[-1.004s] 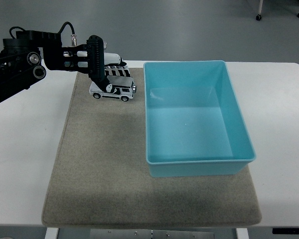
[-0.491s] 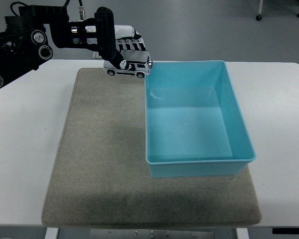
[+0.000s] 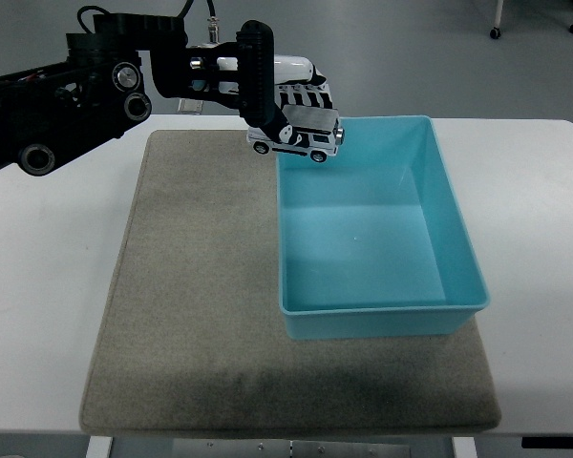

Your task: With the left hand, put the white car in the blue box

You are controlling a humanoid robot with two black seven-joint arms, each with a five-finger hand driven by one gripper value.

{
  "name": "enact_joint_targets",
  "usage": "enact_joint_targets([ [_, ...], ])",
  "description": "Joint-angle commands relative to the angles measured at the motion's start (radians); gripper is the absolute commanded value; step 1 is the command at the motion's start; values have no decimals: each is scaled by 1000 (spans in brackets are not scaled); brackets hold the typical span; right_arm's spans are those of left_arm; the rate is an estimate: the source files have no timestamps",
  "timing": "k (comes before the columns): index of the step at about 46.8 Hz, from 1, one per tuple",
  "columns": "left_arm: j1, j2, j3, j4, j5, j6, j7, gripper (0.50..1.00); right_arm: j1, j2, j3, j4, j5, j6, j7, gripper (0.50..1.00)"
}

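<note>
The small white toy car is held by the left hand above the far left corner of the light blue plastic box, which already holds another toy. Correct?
Not quite: the head view shows the light blue plastic box empty. The left hand does hold the small white toy car above its far left corner.

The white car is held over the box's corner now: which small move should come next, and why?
Probably carry it a little further right and toward the near side. The left hand holds the white car above the blue box's far-left rim, not yet over the open floor.

No readable text, label, brand, number or sign appeared on anything in the head view.
</note>
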State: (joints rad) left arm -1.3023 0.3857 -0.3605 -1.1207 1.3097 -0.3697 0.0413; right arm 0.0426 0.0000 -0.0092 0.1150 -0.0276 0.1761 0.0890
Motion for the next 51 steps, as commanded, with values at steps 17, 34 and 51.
enact_joint_targets([
  [17, 20, -93, 12, 16, 11, 9, 2, 500, 0, 0, 0, 0, 0, -1, 0, 936],
  [34, 58, -126, 18, 48, 10, 20, 2, 500, 0, 0, 0, 0, 0, 0, 0, 936],
  [51, 78, -149, 57, 72, 11, 20, 2, 500, -1, 0, 0, 0, 0, 0, 0, 936],
])
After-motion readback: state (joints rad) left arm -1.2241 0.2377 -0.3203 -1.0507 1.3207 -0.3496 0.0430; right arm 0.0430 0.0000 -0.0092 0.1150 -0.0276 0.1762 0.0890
